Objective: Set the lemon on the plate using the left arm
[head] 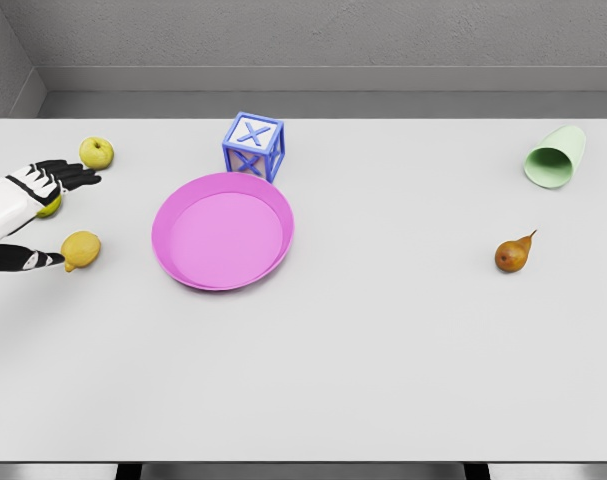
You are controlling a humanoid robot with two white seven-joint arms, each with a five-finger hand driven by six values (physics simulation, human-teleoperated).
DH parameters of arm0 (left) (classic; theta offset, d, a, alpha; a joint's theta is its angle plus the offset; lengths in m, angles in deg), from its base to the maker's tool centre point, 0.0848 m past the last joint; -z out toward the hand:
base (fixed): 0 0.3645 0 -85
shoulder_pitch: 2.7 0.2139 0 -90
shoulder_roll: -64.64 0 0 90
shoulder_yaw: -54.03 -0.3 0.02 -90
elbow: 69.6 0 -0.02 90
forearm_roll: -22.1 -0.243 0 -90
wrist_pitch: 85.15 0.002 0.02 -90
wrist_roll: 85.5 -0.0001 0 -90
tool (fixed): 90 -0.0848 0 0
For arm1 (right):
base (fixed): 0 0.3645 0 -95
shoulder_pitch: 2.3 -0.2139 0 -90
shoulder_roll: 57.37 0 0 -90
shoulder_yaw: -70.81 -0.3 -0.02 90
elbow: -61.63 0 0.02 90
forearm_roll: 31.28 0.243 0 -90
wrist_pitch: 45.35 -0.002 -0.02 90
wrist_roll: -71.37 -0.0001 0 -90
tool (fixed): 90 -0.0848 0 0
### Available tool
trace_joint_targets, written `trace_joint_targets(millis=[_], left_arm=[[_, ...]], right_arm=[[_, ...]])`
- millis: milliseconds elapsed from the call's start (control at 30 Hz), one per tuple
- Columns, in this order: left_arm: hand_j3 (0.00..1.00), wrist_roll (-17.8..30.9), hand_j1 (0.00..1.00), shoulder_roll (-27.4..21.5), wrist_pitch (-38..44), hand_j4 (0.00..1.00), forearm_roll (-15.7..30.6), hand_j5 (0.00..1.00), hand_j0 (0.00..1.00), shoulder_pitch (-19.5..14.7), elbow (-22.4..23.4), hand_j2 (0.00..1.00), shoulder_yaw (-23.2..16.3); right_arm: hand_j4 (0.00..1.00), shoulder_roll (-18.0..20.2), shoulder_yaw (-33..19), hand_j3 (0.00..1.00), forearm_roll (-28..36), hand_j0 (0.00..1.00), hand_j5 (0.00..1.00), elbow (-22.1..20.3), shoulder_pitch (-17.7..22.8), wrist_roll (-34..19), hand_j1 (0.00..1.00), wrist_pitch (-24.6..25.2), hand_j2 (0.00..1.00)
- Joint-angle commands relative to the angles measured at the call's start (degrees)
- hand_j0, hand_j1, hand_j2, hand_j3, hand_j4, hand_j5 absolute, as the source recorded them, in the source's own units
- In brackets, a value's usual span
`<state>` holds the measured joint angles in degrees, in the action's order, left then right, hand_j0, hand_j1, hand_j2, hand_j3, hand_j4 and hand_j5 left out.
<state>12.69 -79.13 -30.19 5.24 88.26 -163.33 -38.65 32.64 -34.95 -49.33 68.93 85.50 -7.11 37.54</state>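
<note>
The yellow lemon (pixel 81 250) lies on the white table, left of the pink plate (pixel 269 200). My left hand (pixel 71 216) comes in at the left edge, open, with its dark fingers (pixel 71 176) stretched toward the right. Its thumb tip sits right against the lemon's left side, and the other fingers stay well above the lemon. A small yellow-green thing (pixel 51 208) peeks out from under the palm, mostly hidden. The plate holds nothing. My right arm does not show.
A yellow-green apple (pixel 96 152) sits just beyond the left hand's fingertips. A blue letter cube (pixel 253 145) stands behind the plate. Far right are a tipped green cup (pixel 556 157) and a brown pear (pixel 513 254).
</note>
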Motion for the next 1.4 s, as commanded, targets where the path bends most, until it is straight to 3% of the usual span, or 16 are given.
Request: trace_joint_targets(millis=[0, 67, 167, 267, 400, 533, 567, 800, 1000, 1367], left_arm=[[1.0, -0.02, 1.0, -0.02, 0.04, 1.0, 0.34, 1.0, 1.0, 0.0, -0.04, 1.0, 0.13], [1.0, 0.77, 1.0, -0.11, 0.04, 1.0, 0.08, 1.0, 1.0, 0.0, -0.04, 1.0, 0.22], [1.0, 9.9, 1.0, -0.29, 0.04, 1.0, 0.08, 1.0, 1.0, -0.44, 0.05, 1.0, 0.75], [1.0, 17.38, 1.0, -0.29, 0.04, 1.0, -0.01, 1.0, 1.0, -0.53, 0.75, 1.0, 3.91], [1.0, 23.18, 1.0, 0.42, 0.04, 1.0, -0.01, 1.0, 1.0, -0.88, 2.07, 1.0, 5.14], [1.0, 23.54, 1.0, 0.06, 0.04, 1.0, -3.35, 1.0, 1.0, -1.23, 4.97, 1.0, 4.26], [1.0, 23.45, 1.0, 0.24, 0.04, 1.0, -6.16, 1.0, 1.0, -1.84, 4.97, 1.0, 4.0], [1.0, 23.45, 1.0, 2.44, 0.04, 1.0, -9.5, 1.0, 1.0, -10.46, 5.41, 1.0, -7.16], [1.0, 23.45, 1.0, 4.37, 0.04, 1.0, -11.44, 1.0, 1.0, -13.36, 10.77, 1.0, -6.81], [1.0, 23.45, 1.0, 6.13, 0.04, 1.0, -13.72, 1.0, 1.0, -14.15, 11.74, 1.0, -7.16]], right_arm=[[1.0, 0.0, 0.02, 1.0, 0.03, 1.0, 1.0, 0.0, 0.0, 0.0, 1.0, 0.08, 1.0], [1.0, 0.0, 0.02, 1.0, 0.03, 1.0, 1.0, 0.0, 0.0, 0.0, 1.0, 0.08, 1.0], [1.0, 0.0, 0.02, 1.0, 0.03, 1.0, 1.0, 0.0, 0.0, 0.0, 1.0, 0.08, 1.0], [1.0, 0.0, 0.02, 1.0, 0.03, 1.0, 1.0, 0.0, 0.0, 0.0, 1.0, 0.08, 1.0], [1.0, 0.0, 0.11, 1.0, 0.03, 1.0, 1.0, 0.0, 0.0, 0.0, 1.0, 0.08, 1.0], [1.0, 0.0, 0.02, 1.0, 0.03, 1.0, 1.0, 0.0, 0.0, 0.0, 1.0, 0.08, 1.0], [1.0, 0.0, 0.02, 1.0, 0.03, 1.0, 1.0, 0.0, 0.0, 0.0, 1.0, 0.08, 1.0], [1.0, 0.0, 0.11, 1.0, 0.03, 1.0, 1.0, 0.0, 0.0, 0.0, 1.0, 0.08, 1.0], [1.0, 0.0, 0.02, 1.0, 0.03, 1.0, 1.0, 0.0, 0.0, 0.0, 1.0, 0.08, 1.0], [1.0, 0.0, 0.02, 1.0, 0.03, 1.0, 1.0, 0.0, 0.0, 0.0, 1.0, 0.08, 1.0]])
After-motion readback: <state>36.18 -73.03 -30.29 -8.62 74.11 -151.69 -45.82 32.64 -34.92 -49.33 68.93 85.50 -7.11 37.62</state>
